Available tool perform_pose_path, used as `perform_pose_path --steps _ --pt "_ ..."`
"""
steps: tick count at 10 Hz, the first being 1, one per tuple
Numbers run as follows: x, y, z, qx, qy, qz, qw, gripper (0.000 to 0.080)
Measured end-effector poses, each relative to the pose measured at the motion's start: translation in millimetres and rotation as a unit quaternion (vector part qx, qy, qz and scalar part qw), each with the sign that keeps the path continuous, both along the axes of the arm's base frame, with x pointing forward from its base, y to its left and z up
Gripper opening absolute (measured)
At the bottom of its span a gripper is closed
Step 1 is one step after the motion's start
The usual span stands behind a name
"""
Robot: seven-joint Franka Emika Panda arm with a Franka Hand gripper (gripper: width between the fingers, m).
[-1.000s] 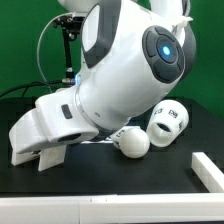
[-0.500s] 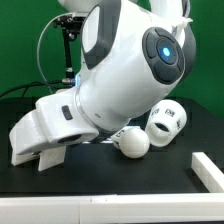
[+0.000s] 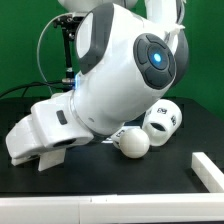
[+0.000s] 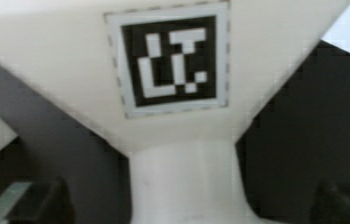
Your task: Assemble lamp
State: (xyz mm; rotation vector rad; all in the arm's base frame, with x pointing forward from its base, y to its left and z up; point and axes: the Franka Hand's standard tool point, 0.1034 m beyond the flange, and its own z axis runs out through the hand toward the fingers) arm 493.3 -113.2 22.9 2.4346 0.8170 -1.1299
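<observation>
In the wrist view the lamp's white base block [image 4: 168, 120] fills the picture, with a black-and-white tag [image 4: 168, 60] on its wide face. Its narrow part runs between my two dark fingers [image 4: 30, 200], with a dark gap on each side. My gripper [image 4: 190, 203] is open around it. In the exterior view my gripper [image 3: 52, 160] points down at the table on the exterior view's left, and the hand hides the base. The round bulb [image 3: 131, 141] lies on the table. The shade [image 3: 162, 120] lies on its side just behind it.
The big white arm [image 3: 120, 70] fills the middle of the exterior view and overhangs the bulb and shade. A white bar [image 3: 208, 168] lies at the exterior view's right edge. A black stand with cables [image 3: 64, 50] rises at the back left.
The arm's upper joint has swung a little toward the exterior view's left, and the hand has shifted slightly left. The bulb has not moved, but the shade has shifted slightly left.
</observation>
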Motion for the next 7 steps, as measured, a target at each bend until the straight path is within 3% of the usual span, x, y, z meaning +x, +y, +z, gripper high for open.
perform_pose_path --steps 5,6,7 --pt "0.4 0.1 -0.1 0.001 -0.001 0.000 1.000 0.0528" --pt "1.0 4.7 4.7 -0.002 -0.001 -0.015 1.000 0.0528" --pt "6.2 20.2 17.4 -0.008 0.011 -0.050 0.999 0.0528"
